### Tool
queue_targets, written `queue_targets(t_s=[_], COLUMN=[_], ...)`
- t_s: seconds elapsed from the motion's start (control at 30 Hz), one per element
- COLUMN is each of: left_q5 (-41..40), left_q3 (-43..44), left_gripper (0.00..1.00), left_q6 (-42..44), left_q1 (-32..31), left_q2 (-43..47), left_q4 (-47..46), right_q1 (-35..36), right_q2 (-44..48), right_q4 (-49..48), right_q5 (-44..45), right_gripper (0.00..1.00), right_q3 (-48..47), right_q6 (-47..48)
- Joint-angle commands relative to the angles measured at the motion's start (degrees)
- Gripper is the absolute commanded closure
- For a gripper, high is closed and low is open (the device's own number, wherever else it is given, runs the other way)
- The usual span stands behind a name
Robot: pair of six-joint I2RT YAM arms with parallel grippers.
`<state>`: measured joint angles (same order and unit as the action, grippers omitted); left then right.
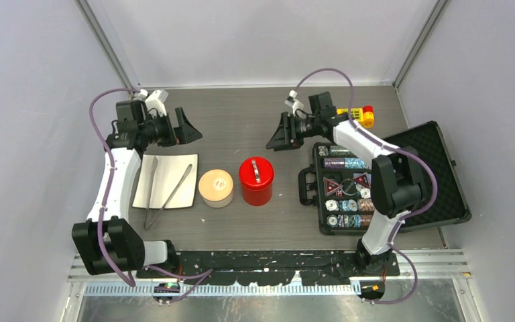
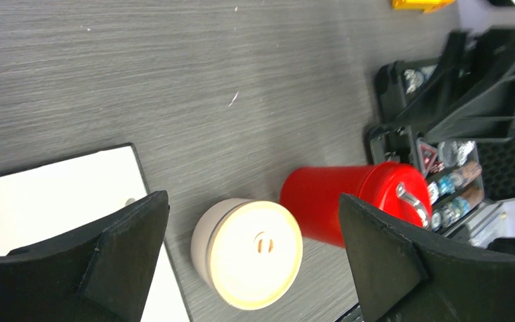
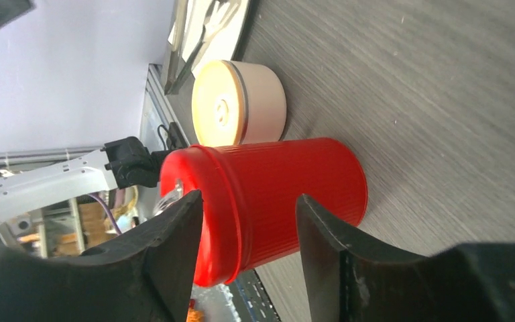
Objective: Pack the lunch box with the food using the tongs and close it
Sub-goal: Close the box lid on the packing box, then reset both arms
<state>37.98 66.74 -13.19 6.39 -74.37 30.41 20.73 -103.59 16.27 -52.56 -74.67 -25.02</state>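
The lunch box [image 1: 216,188] is a small round tin with its tan lid on, standing upright mid-table; it also shows in the left wrist view [image 2: 248,251] and the right wrist view [image 3: 238,100]. The silver tongs [image 1: 164,191] lie on a white square plate [image 1: 174,168] to its left, and again in the right wrist view [image 3: 201,33]. No food is in view. My left gripper [image 1: 191,127] hovers open behind the plate, its jaws wide with nothing between them [image 2: 251,196]. Behind the red canister hangs my right gripper [image 1: 275,134], open and holding nothing [image 3: 249,196].
A red ribbed canister [image 1: 256,181] with a metal handle on its lid stands just right of the lunch box. An open black case of poker chips [image 1: 349,191] fills the right side. A yellow and red block [image 1: 359,116] sits at the back right.
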Motion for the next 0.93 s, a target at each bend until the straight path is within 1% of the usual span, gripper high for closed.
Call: queue_targets(t_s=[0.0, 0.07, 0.13, 0.27, 0.3, 0.33, 0.43, 0.5, 0.53, 0.67, 0.73, 0.9], left_q5=[-2.20, -3.65, -5.68, -12.39, -14.06, -15.51, -21.09, -23.21, -23.44, -22.54, -22.17, -23.54], left_q3=[4.35, 6.50, 10.26, 22.32, 26.22, 30.55, 36.54, 36.99, 36.37, 29.67, 26.53, 22.75], left_gripper=[0.00, 0.00, 0.00, 0.00, 0.00, 0.00, 0.00, 0.00, 0.00, 0.00, 0.00, 0.00], left_q6=[10.20, 11.99, 12.89, 15.48, 16.08, 17.01, 18.79, 20.05, 20.78, 21.11, 20.82, 20.71], left_q1=[0.36, 0.35, 0.37, 0.35, 0.36, 0.32, 0.31, 0.33, 0.34, 0.29, 0.32, 0.29], left_q2=[2.24, 1.52, -0.61, -9.50, -12.01, -14.11, -17.57, -17.84, -17.34, -13.53, -11.45, -8.84], left_q4=[7.79, 11.42, 17.09, 29.36, 32.40, 35.02, 38.41, 38.31, 37.80, 33.63, 31.99, 29.87], right_q1=[-0.66, -1.23, -2.68, -8.29, -9.79, -11.41, -16.41, -19.64, -22.59, -29.55, -31.61, -32.68], right_q2=[7.51, 9.04, 10.48, 11.74, 12.00, 12.08, 12.72, 12.86, 12.77, 12.70, 12.95, 16.37], right_q4=[12.39, 15.65, 16.58, 18.50, 18.87, 19.22, 20.63, 22.03, 22.95, 30.47, 33.66, 31.30], right_q5=[0.42, 1.00, 2.01, 4.57, 5.13, 5.56, 7.12, 7.06, 6.80, 6.94, 8.07, 10.42], right_gripper=[0.40, 0.37, 0.34, 0.26, 0.24, 0.18, 0.16, 0.15, 0.15, 0.14, 0.14, 0.13], right_q3=[-6.52, -7.53, -8.50, -12.92, -14.15, -15.09, -17.21, -18.08, -18.59, -22.16, -22.47, -17.72], right_q6=[14.91, 16.19, 16.28, 15.95, 15.73, 15.46, 15.31, 15.35, 15.42, 20.66, 23.03, 21.61])
